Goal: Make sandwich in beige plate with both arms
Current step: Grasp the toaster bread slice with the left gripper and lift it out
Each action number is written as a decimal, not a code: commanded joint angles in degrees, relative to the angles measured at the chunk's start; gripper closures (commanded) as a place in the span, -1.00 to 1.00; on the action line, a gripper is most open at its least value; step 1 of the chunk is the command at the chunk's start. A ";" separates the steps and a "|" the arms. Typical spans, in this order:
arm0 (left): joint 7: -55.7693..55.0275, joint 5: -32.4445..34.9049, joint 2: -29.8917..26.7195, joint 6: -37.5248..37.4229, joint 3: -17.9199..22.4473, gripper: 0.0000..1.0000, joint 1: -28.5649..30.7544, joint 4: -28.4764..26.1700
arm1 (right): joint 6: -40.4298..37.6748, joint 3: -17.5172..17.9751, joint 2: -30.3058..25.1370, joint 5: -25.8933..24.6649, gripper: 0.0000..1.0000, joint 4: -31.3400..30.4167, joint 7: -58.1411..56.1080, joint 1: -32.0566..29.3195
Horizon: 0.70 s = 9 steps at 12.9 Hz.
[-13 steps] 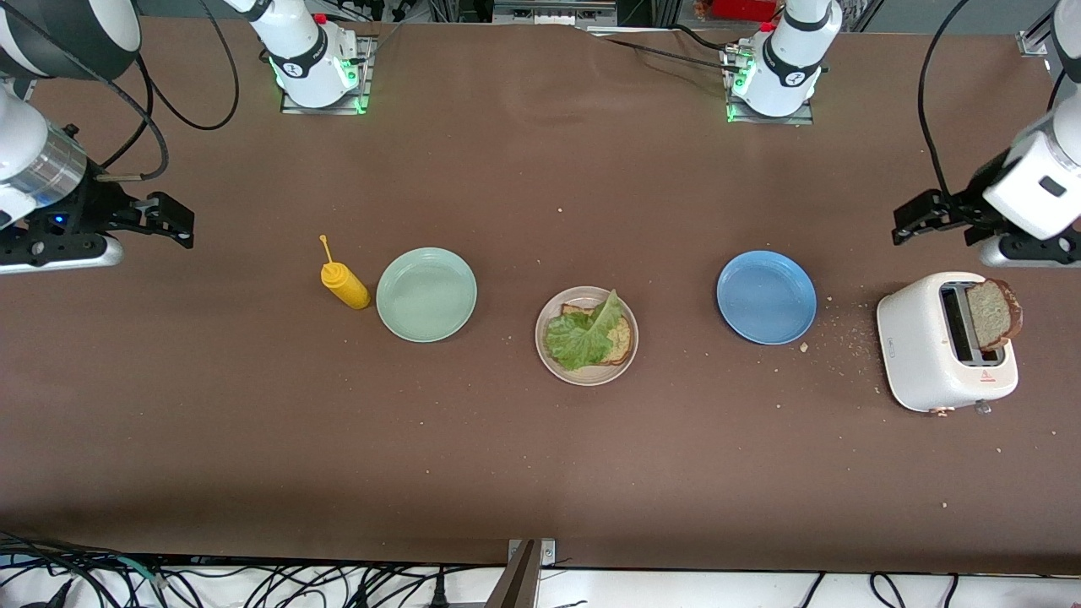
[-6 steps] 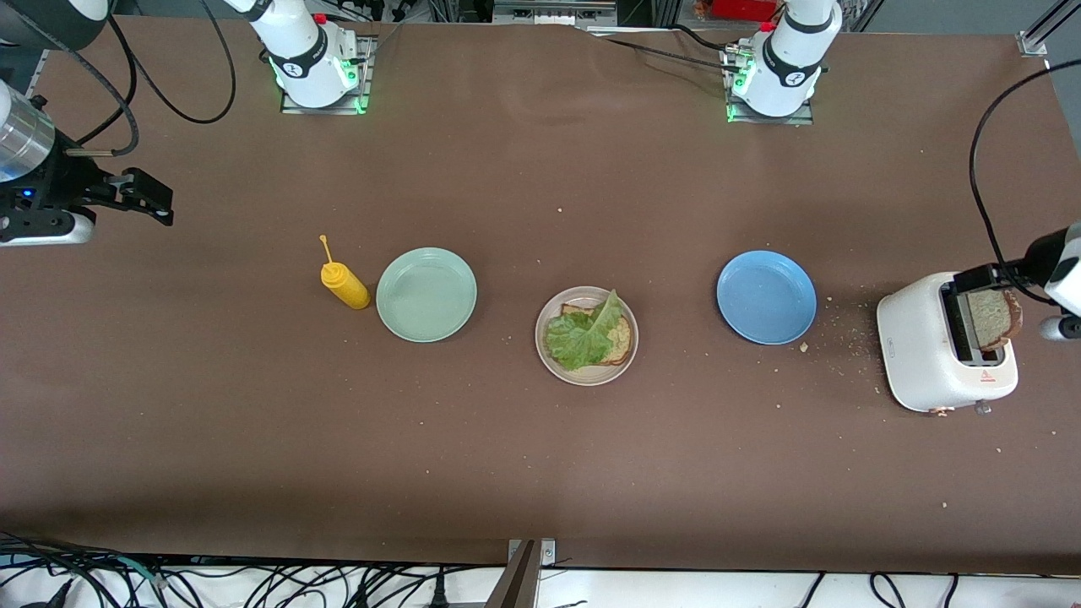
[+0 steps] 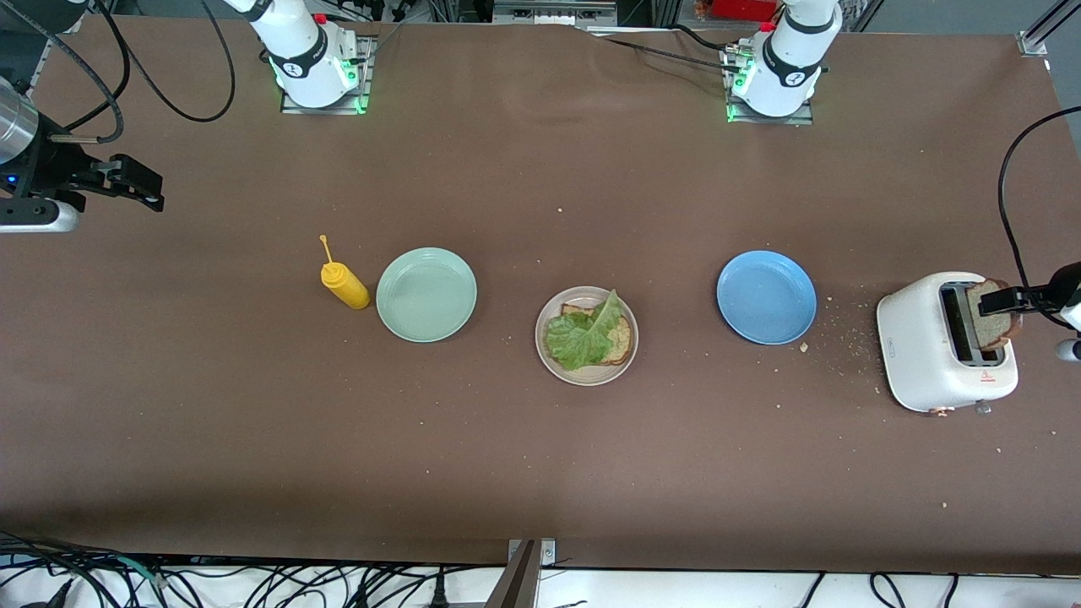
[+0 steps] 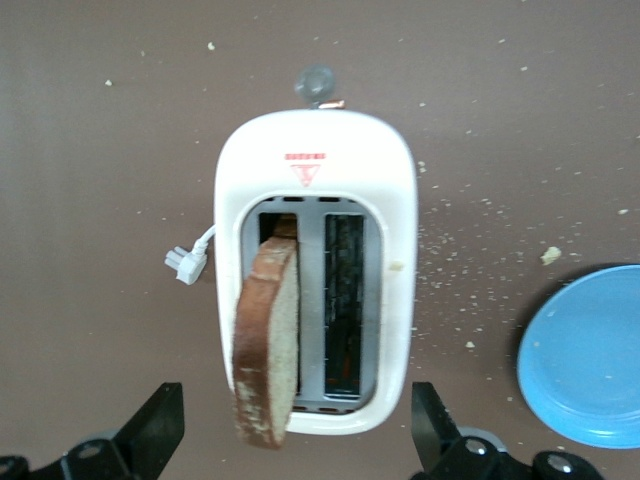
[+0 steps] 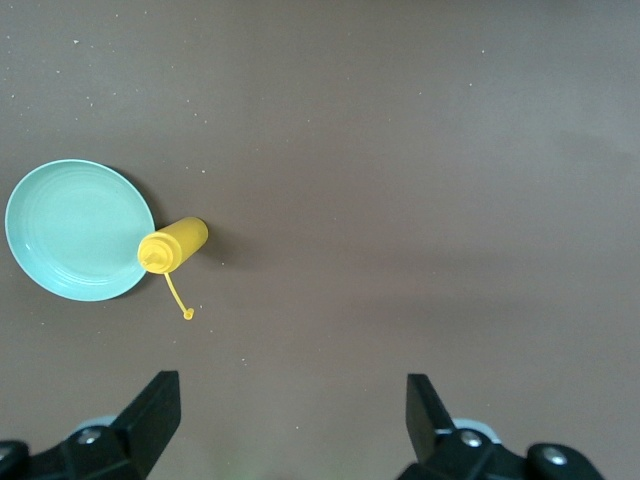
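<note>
Lighting: bright, even, diffuse overhead light.
Shadows are short and soft: a faint one beside the bottle (image 5: 172,245), a darker band along the table (image 3: 540,473) edge nearest the front camera. The table is matte, without glare. The bread (image 4: 268,340) in the toaster (image 4: 315,170) is slightly soft; the toaster itself is sharp.
</note>
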 commanded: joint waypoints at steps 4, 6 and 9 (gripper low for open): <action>1.23 2.17 4.27 3.59 -0.64 -0.45 2.51 1.14 | -1.14 -0.03 0.58 1.13 -1.00 0.41 0.50 -0.84; 1.32 2.17 4.27 3.51 -0.64 0.78 2.51 0.35 | -1.14 0.06 0.58 1.12 -1.00 0.58 0.59 -0.66; 1.32 2.17 4.27 3.51 -0.64 1.00 2.60 0.43 | -1.14 0.24 0.67 1.21 -1.00 0.41 1.11 -0.57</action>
